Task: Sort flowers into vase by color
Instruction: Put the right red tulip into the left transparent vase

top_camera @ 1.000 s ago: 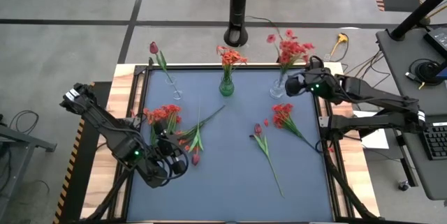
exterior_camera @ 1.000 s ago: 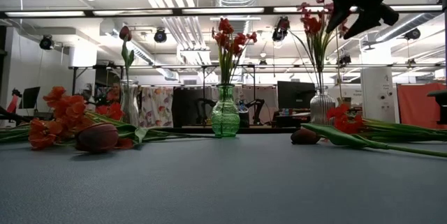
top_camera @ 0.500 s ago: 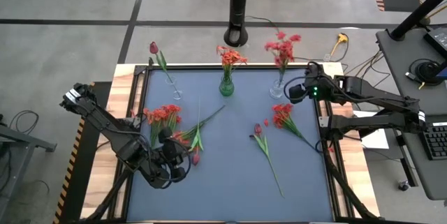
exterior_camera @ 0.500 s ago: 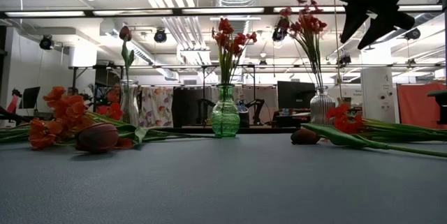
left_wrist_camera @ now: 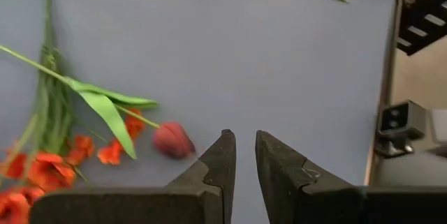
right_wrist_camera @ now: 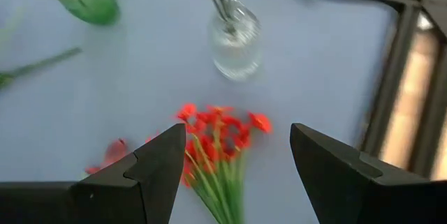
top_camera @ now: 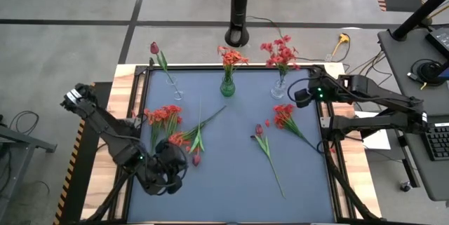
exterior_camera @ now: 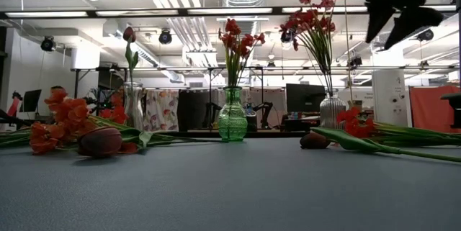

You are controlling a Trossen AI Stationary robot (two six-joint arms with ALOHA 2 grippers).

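A blue-grey table mat [top_camera: 231,176] holds three vases in a row along its far edge. The green vase [top_camera: 227,87] in the middle of that row serves as the landmark; it holds orange-red flowers [top_camera: 231,57] standing upright. To its left, a clear vase [top_camera: 175,93] holds a single dark red tulip [top_camera: 154,48] that leans outward past the mat's far edge. To its right, a second clear vase [top_camera: 279,89] holds a bunch of red flowers [top_camera: 279,51].

More flowers lie flat on the mat. Nearer than the green vase and to its left is a pile of orange-red blooms [top_camera: 163,115] with a maroon tulip bud [top_camera: 196,159] beside them. Nearer and to its right lie a red spray [top_camera: 284,116] and a long-stemmed tulip [top_camera: 258,130].

The right gripper [top_camera: 303,97] hovers just right of the right clear vase, its fingers spread wide and empty. The left gripper [top_camera: 168,172] hangs above the left pile, fingers nearly together and gripping nothing.
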